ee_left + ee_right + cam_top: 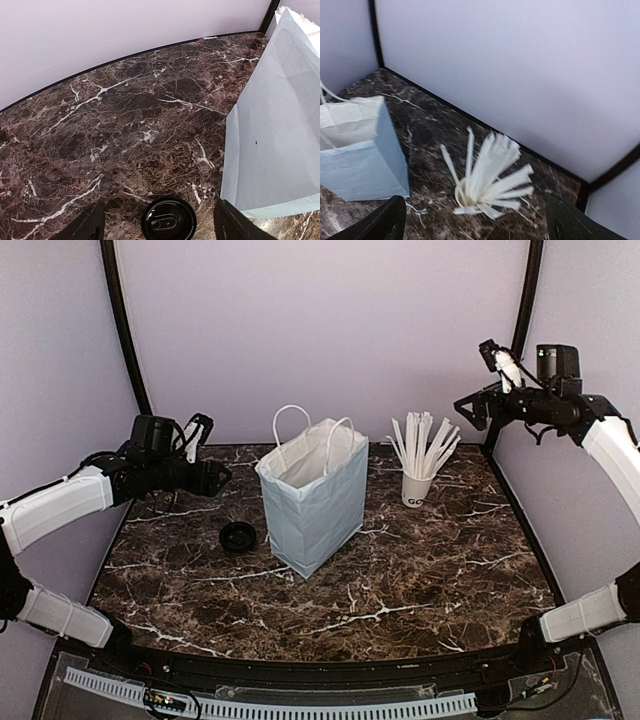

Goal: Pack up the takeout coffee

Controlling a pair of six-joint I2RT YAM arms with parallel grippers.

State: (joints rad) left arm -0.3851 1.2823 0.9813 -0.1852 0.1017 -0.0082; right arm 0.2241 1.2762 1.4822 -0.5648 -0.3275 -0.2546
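Left gripper [220, 478] well above the table near round black plastic lid [238, 535], right gripper [470, 405] lifted high, both jaws wide apart.

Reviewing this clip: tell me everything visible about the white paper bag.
The white paper bag stands upright near the middle of the dark marble table, one corner turned toward the camera. It is plain, creased paper, looking pale blue in shade, with two thin white loop handles standing up. Its mouth gapes open; the inside bottom is hidden. Only the table touches it.
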